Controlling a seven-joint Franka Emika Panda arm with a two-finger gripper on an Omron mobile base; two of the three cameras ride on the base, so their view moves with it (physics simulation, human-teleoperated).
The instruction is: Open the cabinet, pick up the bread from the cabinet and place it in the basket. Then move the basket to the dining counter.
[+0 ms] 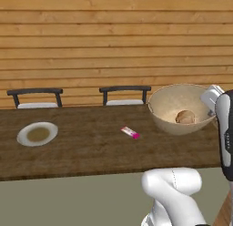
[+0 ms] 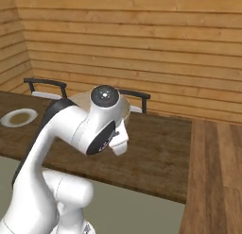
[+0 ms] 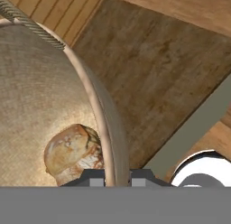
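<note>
While gripped at its rim, speckled beige basket (image 1: pixel 169 112), crusty tan bread (image 3: pixel 73 151) inside

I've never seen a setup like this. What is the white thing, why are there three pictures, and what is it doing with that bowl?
The white thing is a robot arm in a computer-rendered kitchen. Two pictures come from cameras on its base, behind it to left and right; the third looks along its gripper. On the dark wood dining counter lie a white plate and a small pink item; chairs stand behind. The gripper's two fingers pinch the rim of the beige basket, one finger inside and one outside. The bread lies inside the basket. Whether the basket rests on the counter yet, I cannot tell.
</note>
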